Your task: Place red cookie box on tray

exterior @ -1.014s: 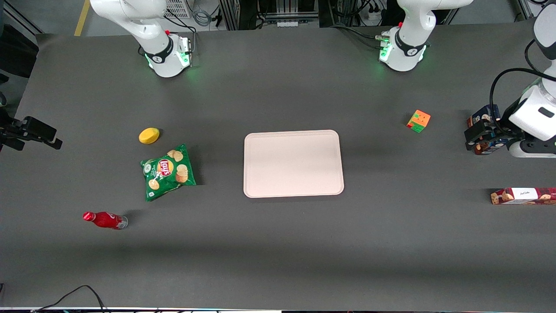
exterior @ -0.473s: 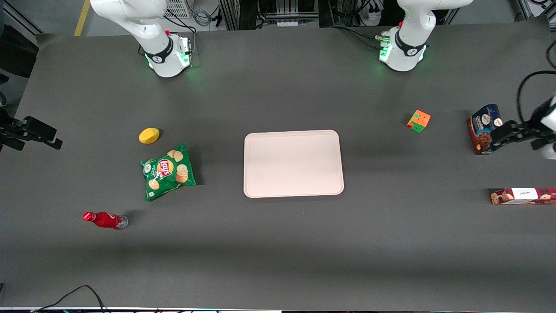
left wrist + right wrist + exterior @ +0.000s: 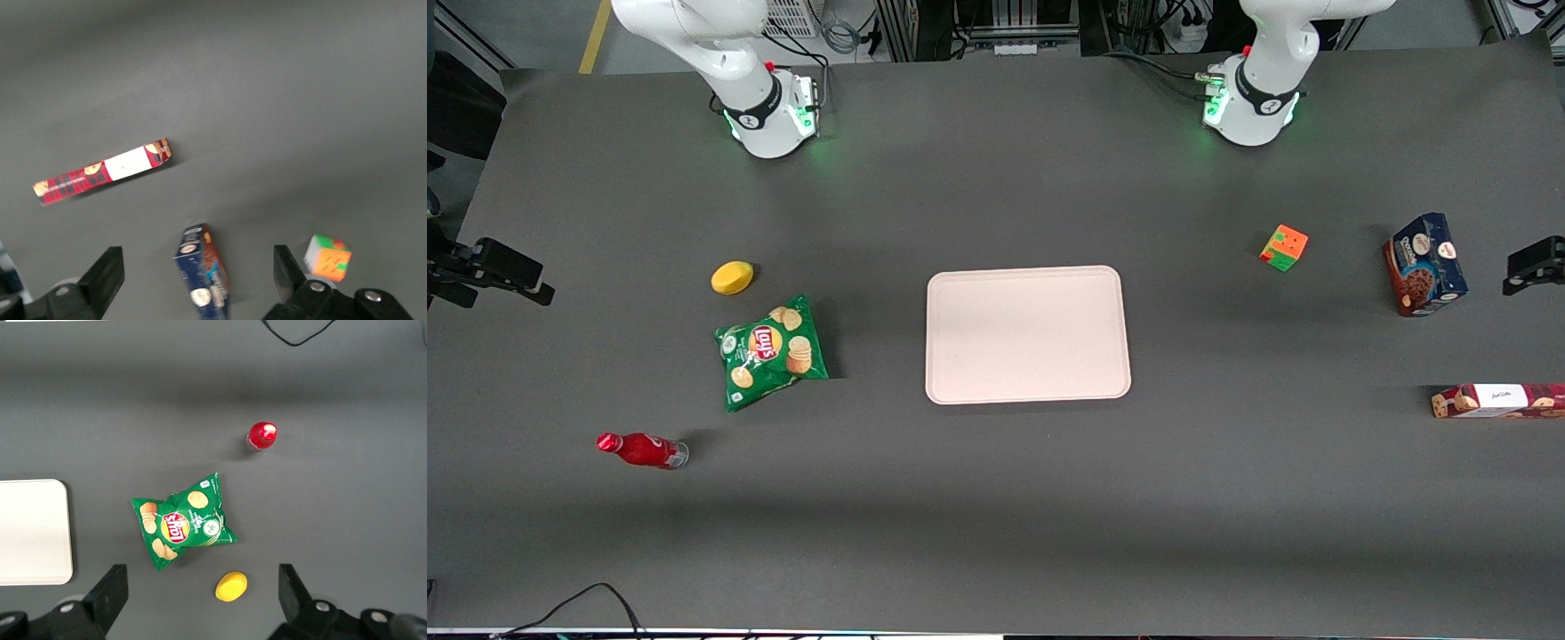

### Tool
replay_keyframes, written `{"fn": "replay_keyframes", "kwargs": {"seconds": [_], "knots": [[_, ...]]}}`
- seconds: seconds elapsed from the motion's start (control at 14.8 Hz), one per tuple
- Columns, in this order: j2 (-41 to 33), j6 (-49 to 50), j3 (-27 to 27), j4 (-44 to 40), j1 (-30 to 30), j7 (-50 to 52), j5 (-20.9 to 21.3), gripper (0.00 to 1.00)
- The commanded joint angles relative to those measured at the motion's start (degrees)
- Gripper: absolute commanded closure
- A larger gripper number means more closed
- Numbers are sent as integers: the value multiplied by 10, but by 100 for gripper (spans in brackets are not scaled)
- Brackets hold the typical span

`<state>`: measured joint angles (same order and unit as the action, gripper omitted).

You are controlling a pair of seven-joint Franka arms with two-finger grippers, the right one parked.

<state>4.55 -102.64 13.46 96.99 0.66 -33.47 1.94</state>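
Front view: the tray (image 3: 1027, 334) sits bare at the middle of the table (image 3: 996, 498), with wide open mat all around it. The red box (image 3: 1498, 400) lies flat toward my working end, right at the frame's edge and partly cut off by it, well apart from the tray. The blue box (image 3: 1424, 263) stands upright farther from the camera than the red box, with the cube (image 3: 1284, 247) between it and the tray's side of the table. My gripper (image 3: 1535, 265) shows only as a dark piece at the picture's edge, near the blue box but not touching it. Toward the parked end lie the lemon (image 3: 732, 277), chips (image 3: 771, 351) and bottle (image 3: 641, 450).

Left wrist view: my gripper (image 3: 198, 277) is spread wide, with nothing between the fingers (image 3: 107, 273); it hangs high over the table. The red box (image 3: 103, 172) lies alone on bare mat, clear room on every side. The blue box (image 3: 204, 270) and cube (image 3: 327, 256) stand apart from it.

Right wrist view: a tray (image 3: 33, 532) corner, chips (image 3: 181, 527), lemon (image 3: 231, 586), bottle (image 3: 262, 436), all apart.
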Motion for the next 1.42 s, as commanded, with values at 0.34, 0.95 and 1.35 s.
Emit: {"fn": "replay_keyframes", "kwargs": {"seconds": [0.34,0.95,1.35], "knots": [[81,-12,59,-46,13,-345,5,0],[177,-134,60,-58,86,-796,-80,0],[229,-140,73,-63,113,-914,-132,0]]}}
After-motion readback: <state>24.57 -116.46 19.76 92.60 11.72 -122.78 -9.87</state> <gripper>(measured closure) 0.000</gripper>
